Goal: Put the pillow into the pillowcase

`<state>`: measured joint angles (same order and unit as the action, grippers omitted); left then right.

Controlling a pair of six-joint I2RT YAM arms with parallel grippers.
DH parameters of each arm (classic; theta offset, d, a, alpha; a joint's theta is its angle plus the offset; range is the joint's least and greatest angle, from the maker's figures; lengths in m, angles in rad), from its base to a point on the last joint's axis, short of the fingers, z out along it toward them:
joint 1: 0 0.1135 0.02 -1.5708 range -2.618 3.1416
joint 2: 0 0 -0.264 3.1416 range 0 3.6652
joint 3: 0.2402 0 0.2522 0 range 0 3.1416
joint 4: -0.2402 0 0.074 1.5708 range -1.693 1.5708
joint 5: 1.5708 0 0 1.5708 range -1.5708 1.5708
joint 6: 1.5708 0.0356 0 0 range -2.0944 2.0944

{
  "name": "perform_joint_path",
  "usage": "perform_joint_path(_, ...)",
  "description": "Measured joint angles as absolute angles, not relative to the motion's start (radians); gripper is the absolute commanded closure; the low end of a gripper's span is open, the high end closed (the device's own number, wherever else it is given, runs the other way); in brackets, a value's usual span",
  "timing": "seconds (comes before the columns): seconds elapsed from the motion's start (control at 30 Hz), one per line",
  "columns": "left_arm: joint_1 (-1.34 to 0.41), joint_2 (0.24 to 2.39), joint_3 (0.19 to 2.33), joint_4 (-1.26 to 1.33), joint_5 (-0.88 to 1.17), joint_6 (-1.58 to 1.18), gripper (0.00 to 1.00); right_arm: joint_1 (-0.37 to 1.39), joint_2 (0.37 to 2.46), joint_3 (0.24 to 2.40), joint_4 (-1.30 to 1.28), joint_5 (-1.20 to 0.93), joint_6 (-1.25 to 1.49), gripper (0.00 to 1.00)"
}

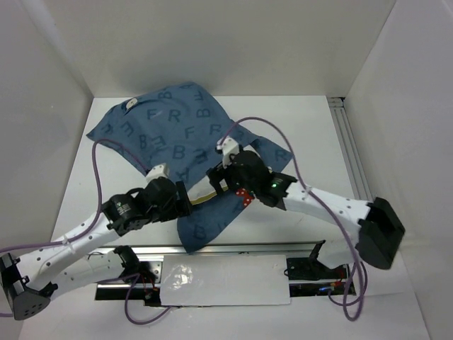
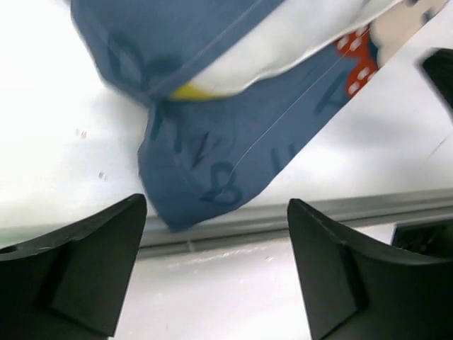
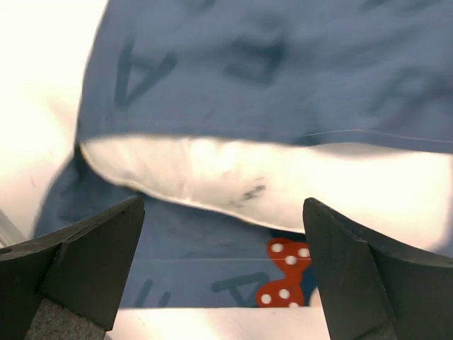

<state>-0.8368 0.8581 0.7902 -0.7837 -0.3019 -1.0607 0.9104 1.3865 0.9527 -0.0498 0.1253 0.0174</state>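
Pillow (image 3: 233, 177) edge bare at pillowcase (image 3: 283, 71) mouth, seemingly; left end effector (image 2: 216, 209), right end effector (image 3: 224, 205) both spread

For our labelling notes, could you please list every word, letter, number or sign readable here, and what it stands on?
"F", "R", "B", "E": single letters printed across the pillowcase, top view.
"A", "E": same print, right wrist view.
"B": same print, left wrist view; the other letters there are too blurred.
No whole word, brand or number is readable; the pillow shows no readable text.
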Motion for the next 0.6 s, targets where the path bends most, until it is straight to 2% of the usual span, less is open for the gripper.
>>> perform_joint_path(0.2, -0.837, 1.077, 1.055, -0.774, -0.424, -0.949, 0.00, 0.785, 1.180, 0.934, -0.060, 0.270, 0.203, 0.00)
perform_joint_path(0.4, -0.830, 1.473, 1.409, -0.640, -0.466, -0.685, 0.00, 0.535, 1.214, 0.916, -0.131, 0.252, 0.346, 0.00)
perform_joint_path(0.6, -0.812, 1.826, 1.710, -0.532, -0.440, -0.406, 0.00, 0.382, 1.225, 0.856, -0.146, 0.150, 0.401, 0.00)
